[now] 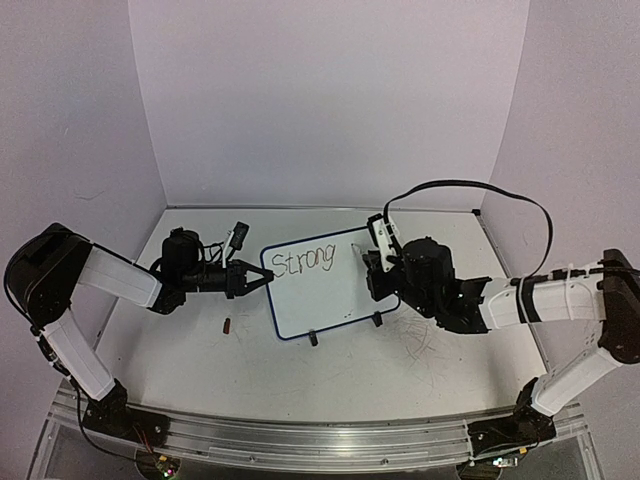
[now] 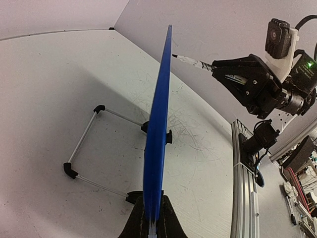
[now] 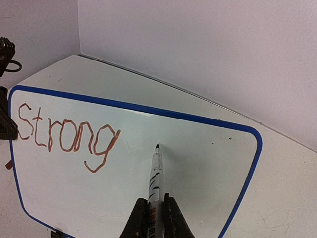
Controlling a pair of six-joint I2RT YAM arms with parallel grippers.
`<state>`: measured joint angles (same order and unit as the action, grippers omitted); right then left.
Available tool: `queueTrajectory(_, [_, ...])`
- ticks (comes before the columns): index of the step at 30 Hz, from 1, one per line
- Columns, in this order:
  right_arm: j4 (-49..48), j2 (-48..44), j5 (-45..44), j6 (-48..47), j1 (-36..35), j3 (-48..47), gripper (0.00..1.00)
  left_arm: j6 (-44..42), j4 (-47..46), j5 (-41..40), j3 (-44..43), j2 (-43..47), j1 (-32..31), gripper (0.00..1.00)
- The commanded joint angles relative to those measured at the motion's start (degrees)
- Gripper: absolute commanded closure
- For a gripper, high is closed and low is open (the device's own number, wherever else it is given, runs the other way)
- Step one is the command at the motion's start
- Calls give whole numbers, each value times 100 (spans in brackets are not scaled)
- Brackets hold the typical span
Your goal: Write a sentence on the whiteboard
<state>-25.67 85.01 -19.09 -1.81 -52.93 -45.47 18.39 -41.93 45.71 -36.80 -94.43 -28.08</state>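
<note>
Scuffed white tabletop, small dark object, pale walls

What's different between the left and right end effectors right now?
The left end effector is shut on the rim of the whiteboard; the right end effector is shut on a marker. The left grips the board edge-on; the right aims the marker tip at the board's face, past "Strong". Both are closed on something.

The left arm and the right arm are both made of white tubular links joined by bulky, rounded black joint housings, on black bases. The left tool and the right tool are black, with angular fingers. A thin black cable loops from the right wrist, which carries a white camera block and a small green light.
</note>
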Motion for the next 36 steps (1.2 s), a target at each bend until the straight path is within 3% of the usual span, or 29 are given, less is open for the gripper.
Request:
queueTrajectory(1, [-127, 82, -152, 102, 34, -255, 100, -236, 542, -196, -88, 126, 20, 100])
queueTrajectory(36, [247, 164, 281, 358, 33, -160, 100, -301, 581, -227, -107, 177, 21, 100])
